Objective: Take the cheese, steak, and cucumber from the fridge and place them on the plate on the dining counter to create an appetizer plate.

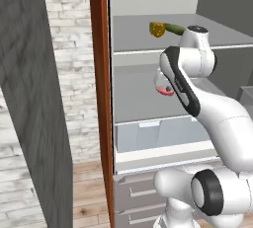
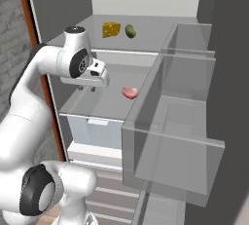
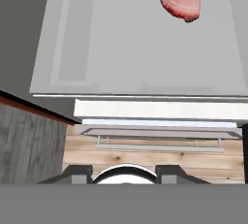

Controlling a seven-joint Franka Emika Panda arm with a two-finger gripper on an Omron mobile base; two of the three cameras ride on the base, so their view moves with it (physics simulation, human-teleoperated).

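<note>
The pincer [image 2: 88, 88] hangs empty, its jaws partly apart. The steak [image 2: 130, 92] lies ahead of it on the fridge [image 2: 146, 5] shelf. Descending off-centre may push the meat away.

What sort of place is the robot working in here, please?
Most likely a home kitchen: an open fridge with glass shelves holds cheese, a cucumber and a steak, beside a brick wall.

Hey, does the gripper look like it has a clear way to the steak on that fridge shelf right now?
Probably yes. The steak lies alone on the middle shelf, and the gripper hangs above that shelf's front with nothing between them. The cheese and cucumber sit one shelf up.
</note>
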